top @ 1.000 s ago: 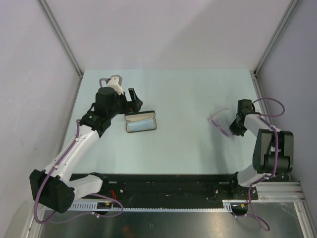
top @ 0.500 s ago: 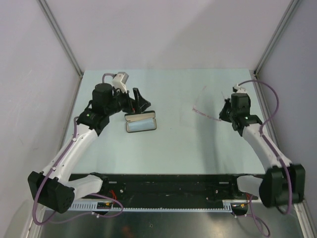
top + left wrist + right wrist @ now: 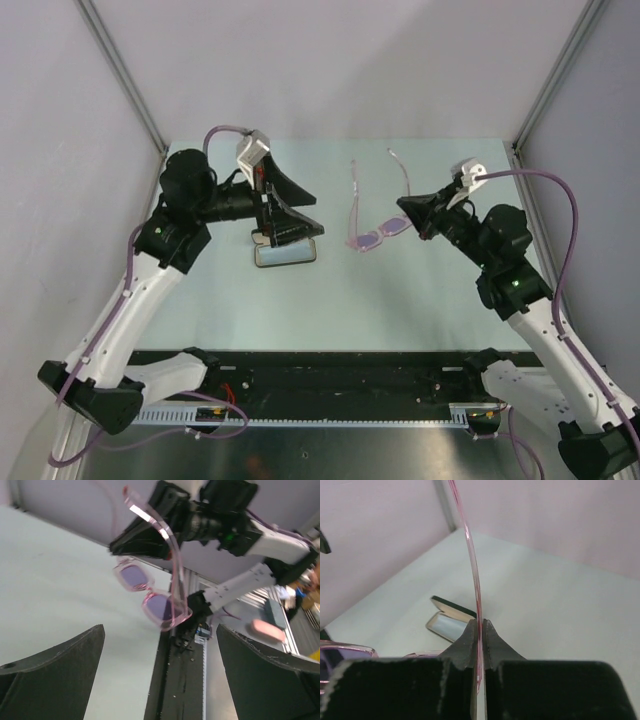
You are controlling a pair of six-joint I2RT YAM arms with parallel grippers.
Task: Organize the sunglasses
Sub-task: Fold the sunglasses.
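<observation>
Fingers [image 3: 462, 645] of the right gripper [image 3: 405, 212] clamp one arm of the sunglasses [image 3: 375, 238], aloft; left gripper [image 3: 319, 216] spread wide by the open case [image 3: 288, 254]

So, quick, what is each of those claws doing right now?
Left gripper: open, holding nothing.
Right gripper: closed, pinching one thin arm of the sunglasses.

The sunglasses [image 3: 372, 238] look glossy translucent plastic, the table [image 3: 400, 295] smooth and matt.

Pink-framed, purple-lensed sunglasses [image 3: 375, 238]
</observation>
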